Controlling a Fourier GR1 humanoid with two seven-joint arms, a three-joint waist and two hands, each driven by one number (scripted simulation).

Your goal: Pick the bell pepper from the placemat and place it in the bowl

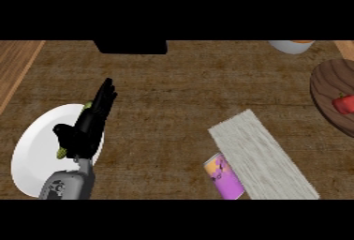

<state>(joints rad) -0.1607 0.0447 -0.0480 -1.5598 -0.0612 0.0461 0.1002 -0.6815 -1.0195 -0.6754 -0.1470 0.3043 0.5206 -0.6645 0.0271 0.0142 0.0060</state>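
1. The brown wooden desk (166, 93) is stretching across the whole view.
2. The grey placemat (259, 154) is lying slantwise, near and right of centre, with nothing resting on it.
3. A white plate (34, 150) is sitting near left.
4. A wooden bowl (328, 84) is sitting at the right edge, partly cut off.
5. The left hand (86, 126) is hovering over the plate, fingers straight and together, pointing far, thumb out to the left, holding nothing.
6. A black block (130, 47) is sitting at the far edge.
7. A purple can (227, 178) is lying against the placemat's near left edge.
8. A white cup (290, 46) is standing far right.
9. The red bell pepper (344, 104) is lying inside the wooden bowl.
10. A yellow-green item (62, 152) is peeking out beneath the hand.
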